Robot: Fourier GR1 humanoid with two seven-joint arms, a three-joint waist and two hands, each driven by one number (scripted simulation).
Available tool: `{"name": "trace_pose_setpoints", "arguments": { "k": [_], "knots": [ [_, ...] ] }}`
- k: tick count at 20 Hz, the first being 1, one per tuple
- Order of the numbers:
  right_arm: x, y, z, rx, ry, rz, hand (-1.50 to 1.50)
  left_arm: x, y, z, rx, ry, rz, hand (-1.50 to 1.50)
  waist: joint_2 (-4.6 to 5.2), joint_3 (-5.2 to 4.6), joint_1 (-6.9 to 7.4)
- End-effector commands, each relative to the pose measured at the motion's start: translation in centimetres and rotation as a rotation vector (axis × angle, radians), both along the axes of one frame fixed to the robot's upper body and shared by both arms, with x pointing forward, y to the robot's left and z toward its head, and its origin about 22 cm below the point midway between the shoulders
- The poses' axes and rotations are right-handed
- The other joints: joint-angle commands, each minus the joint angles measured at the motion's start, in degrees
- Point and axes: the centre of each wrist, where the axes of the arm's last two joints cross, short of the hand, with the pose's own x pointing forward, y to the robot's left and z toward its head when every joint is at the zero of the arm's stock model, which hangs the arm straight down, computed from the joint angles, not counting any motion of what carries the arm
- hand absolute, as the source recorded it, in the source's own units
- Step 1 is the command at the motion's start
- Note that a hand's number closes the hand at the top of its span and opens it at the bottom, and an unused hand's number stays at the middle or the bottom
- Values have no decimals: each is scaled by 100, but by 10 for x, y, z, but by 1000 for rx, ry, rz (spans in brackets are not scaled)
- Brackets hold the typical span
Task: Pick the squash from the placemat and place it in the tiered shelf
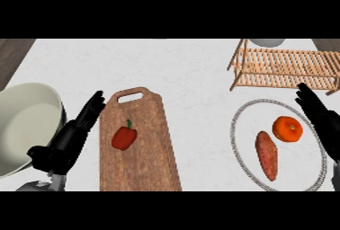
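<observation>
Both left hand (78, 128) and right hand (322, 117) straight-fingered, empty; apparent squash (288, 129) on placemat (251, 117) beside sweet potato (267, 155), near tiered shelf (282, 67).

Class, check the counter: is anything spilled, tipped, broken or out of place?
Nothing stands out. The pepper lies on the cutting board, the squash and sweet potato lie on the round mat, and the shelf stands upright.
</observation>
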Motion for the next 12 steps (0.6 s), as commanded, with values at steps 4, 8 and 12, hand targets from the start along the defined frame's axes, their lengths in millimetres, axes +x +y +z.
{"name": "trace_pose_setpoints", "arguments": {
  "k": [4,8,12],
  "knots": [
    [-11,-82,48,-67,-308,-195,150,-8,45,-39,-35,260,274,0,-32,30,-221],
    [-56,-155,30,-357,-23,-533,150,-22,52,-65,-87,414,348,0,86,21,-232],
    [-70,-186,-14,-69,-105,-526,-150,-2,38,-54,-122,468,327,0,-15,44,-82]
  ]
}}
